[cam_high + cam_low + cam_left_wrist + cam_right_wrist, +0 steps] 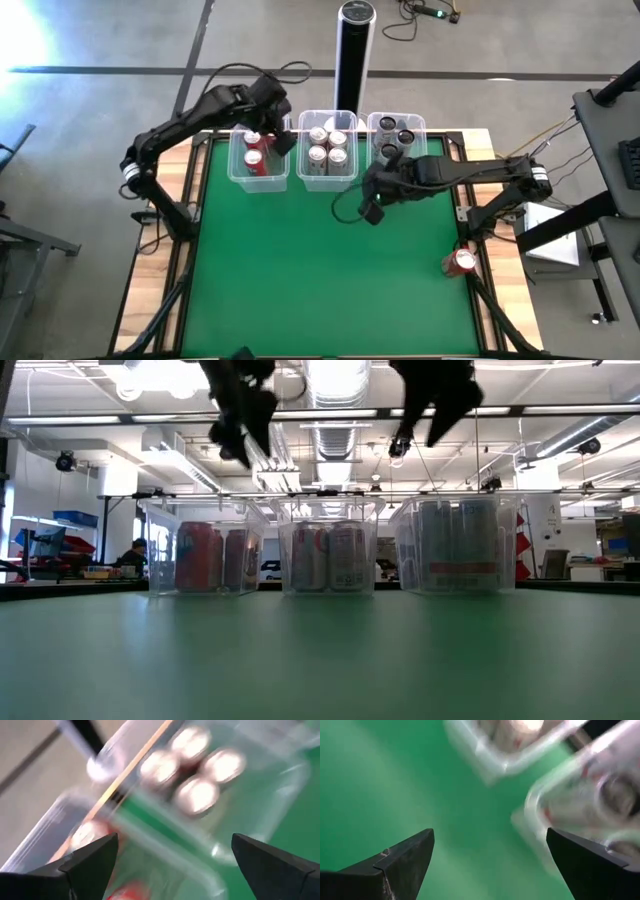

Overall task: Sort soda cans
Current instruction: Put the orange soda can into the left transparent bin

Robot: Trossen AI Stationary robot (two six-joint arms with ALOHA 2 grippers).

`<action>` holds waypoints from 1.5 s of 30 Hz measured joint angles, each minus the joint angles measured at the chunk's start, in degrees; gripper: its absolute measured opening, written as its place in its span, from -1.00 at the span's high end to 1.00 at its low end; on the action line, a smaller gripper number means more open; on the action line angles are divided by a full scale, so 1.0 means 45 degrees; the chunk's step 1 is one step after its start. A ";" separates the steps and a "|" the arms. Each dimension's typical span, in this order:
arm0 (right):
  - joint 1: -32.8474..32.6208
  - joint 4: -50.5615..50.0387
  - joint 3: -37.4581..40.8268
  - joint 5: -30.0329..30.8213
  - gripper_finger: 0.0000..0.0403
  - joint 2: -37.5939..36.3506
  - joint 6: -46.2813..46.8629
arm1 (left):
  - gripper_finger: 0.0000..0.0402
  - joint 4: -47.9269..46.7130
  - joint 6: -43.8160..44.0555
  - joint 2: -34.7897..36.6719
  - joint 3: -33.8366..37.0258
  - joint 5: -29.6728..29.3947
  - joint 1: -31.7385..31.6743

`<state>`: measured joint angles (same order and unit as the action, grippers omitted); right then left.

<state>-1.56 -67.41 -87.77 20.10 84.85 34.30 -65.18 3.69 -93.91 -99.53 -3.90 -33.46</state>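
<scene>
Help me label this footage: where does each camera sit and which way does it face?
High: overhead, straight down on three tubs, both arms.
Low: table height, facing tubs; arms overhead.
Left wrist: open fingers, over silver cans.
Right wrist: open fingers, green mat.
All share the tubs.

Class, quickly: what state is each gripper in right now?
Left gripper: jaws open, holding nothing, over the left tub.
Right gripper: jaws open, holding nothing, above the green mat.

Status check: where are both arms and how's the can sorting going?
Left tool open above left tub. Right tool open, over mat by right tub. One red can unsorted at right edge.
</scene>
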 joint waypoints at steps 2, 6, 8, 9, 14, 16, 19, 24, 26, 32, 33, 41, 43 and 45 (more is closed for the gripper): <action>-0.0423 -0.0739 0.0005 -0.0660 -0.89 0.0052 0.0498 | -0.85 0.0944 -0.0089 0.0315 0.0086 0.0413 0.0592; -0.1503 -0.1891 0.0005 -0.1754 -0.89 0.0079 0.1862 | -0.83 0.3053 -0.0870 0.0822 0.0570 0.1082 0.2053; -0.2061 -0.2885 0.0005 -0.2311 -0.89 0.0041 0.2757 | -0.82 0.4318 -0.1228 0.0905 0.0911 0.1254 0.2802; -0.2344 -0.3497 0.0002 -0.2688 -0.89 0.0020 0.3231 | -0.82 0.4831 -0.1355 0.0865 0.1014 0.1352 0.3133; -0.3818 -0.5006 0.0051 -0.4286 -0.89 -0.0419 0.4903 | -0.82 0.7071 -0.1484 0.0053 0.1064 0.1379 0.4555; -0.4389 -0.5000 0.0073 -0.4691 -0.89 -0.0616 0.5178 | -0.82 0.7606 -0.1481 -0.0286 0.1064 0.1379 0.4988; -0.5032 -0.4999 0.0103 -0.5360 -0.89 -0.1075 0.5548 | -0.82 0.7943 -0.1531 -0.0589 0.1078 0.1374 0.5553; -0.6128 -0.4994 0.0456 -0.4811 -0.89 -0.2462 0.6268 | -0.82 0.8420 -0.1404 -0.0931 0.1078 0.1373 0.6214; -0.6630 -0.5011 0.0997 -0.4698 -0.89 -0.3154 0.6232 | -0.82 0.8601 -0.1076 -0.1137 0.1078 0.1369 0.6420; -0.8445 -0.5040 0.3534 -0.5916 -0.89 -0.5384 0.6191 | -0.82 1.0378 0.1041 -0.1682 0.1075 0.1362 0.6849; -0.8735 -0.5043 0.3943 -0.6382 -0.89 -0.5721 0.6404 | -0.82 1.0682 0.1552 -0.1799 0.1073 0.1364 0.6914; -1.0766 -0.5020 0.6089 -0.6655 -0.89 -0.8037 0.7701 | -0.82 1.2105 0.3824 -0.2387 0.1032 0.1326 0.7398; -1.1009 -0.5023 0.6552 -0.6726 -0.89 -0.8406 0.8259 | -0.82 1.2115 0.4468 -0.2568 0.1035 0.1324 0.7463; -1.1153 -0.4961 0.6906 -0.7158 -0.87 -0.8636 0.8495 | -0.82 1.2174 0.4827 -0.2750 0.1030 0.1311 0.7500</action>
<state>-51.75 -89.74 -56.69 -12.11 45.99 72.53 -10.40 25.41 -106.28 -94.89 2.00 0.29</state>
